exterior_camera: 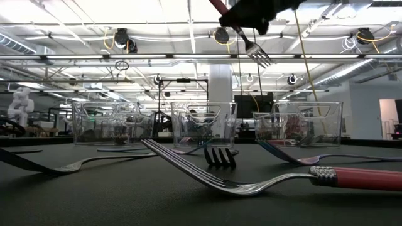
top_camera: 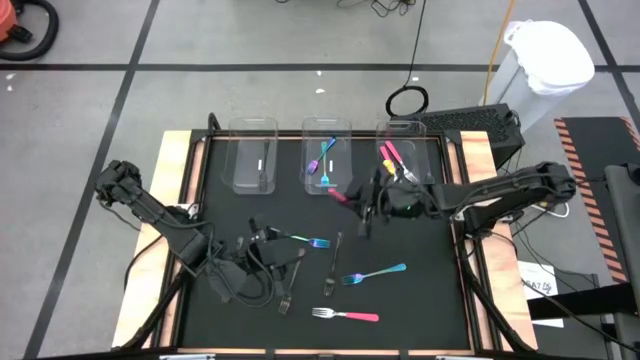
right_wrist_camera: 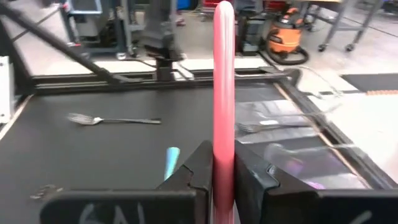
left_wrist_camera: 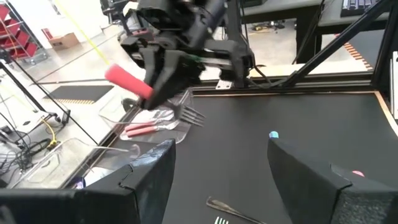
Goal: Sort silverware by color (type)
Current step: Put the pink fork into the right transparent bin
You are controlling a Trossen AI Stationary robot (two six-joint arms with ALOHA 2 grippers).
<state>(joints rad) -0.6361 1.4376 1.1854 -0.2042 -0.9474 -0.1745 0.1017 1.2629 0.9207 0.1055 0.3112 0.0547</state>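
Observation:
My right gripper point(top_camera: 362, 200) hangs above the table's middle, in front of the bins, shut on a pink-handled fork point(left_wrist_camera: 127, 82). The fork's silver tines point(exterior_camera: 260, 58) point down. My left gripper point(top_camera: 272, 256) stands open at the near left with nothing between its fingers point(left_wrist_camera: 143, 177). A teal-handled fork point(top_camera: 306, 241) lies just beside it. Flat on the black mat lie two dark forks point(top_camera: 333, 266) point(top_camera: 290, 290), a blue-handled fork point(top_camera: 376, 273) and a pink-handled fork point(top_camera: 346, 315). The middle bin point(top_camera: 327, 155) holds blue and purple forks, and the right bin point(top_camera: 403, 157) holds pink ones. My right gripper pinches the pink handle point(right_wrist_camera: 224, 163) between its two fingers, at the part nearest the tines. The fingers come about level from the table's right. The handle's free end point(right_wrist_camera: 224, 25) sticks out past the fingertips. The fork is tilted, tines lower, and lifted clear of the table.
Three clear bins stand in a row at the mat's far edge; the left one point(top_camera: 253, 155) holds a dark fork. A wooden frame point(top_camera: 175, 190) borders the mat. A keyboard point(top_camera: 470, 120) and a white bag point(top_camera: 550, 55) lie beyond the far right corner.

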